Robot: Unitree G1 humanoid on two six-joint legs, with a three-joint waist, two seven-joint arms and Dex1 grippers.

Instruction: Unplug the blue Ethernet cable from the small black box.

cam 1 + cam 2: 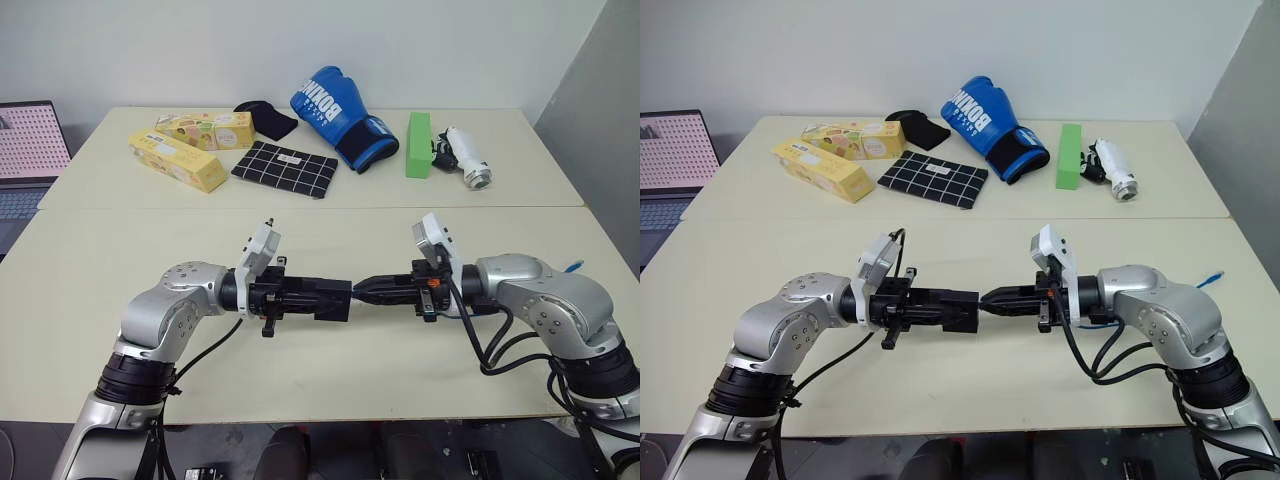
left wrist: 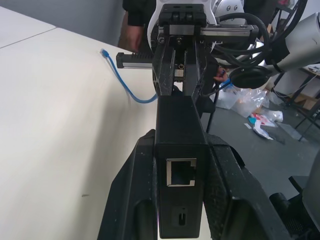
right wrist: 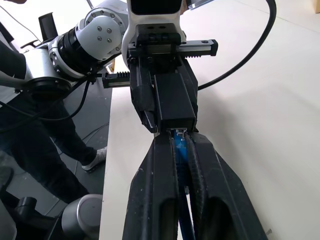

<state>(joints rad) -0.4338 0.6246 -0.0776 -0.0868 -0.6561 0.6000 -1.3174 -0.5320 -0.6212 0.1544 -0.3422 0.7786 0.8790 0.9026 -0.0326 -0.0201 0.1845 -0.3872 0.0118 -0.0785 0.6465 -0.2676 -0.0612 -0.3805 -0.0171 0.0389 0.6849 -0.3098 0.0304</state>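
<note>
My left gripper [image 1: 325, 298] points right, level above the table, and is shut on the small black box [image 2: 180, 125]. An open port on the box's near end faces the left wrist camera. My right gripper [image 1: 362, 290] points left and meets the box's far end. Its fingers [image 3: 160, 165] are shut on the blue Ethernet cable [image 3: 180, 147] right at the box's edge, where the plug enters. Behind the right gripper the cable [image 2: 131, 97] loops over the table, and its free end [image 1: 573, 266] lies by the right edge.
At the table's far side lie a blue boxing glove [image 1: 335, 112], two yellow boxes [image 1: 178, 160], a black white-gridded cloth [image 1: 285, 168], a green block [image 1: 418, 145] and a white cylinder [image 1: 468, 160]. A laptop [image 1: 30, 150] stands far left. A person [image 3: 30, 150] stands beside the table.
</note>
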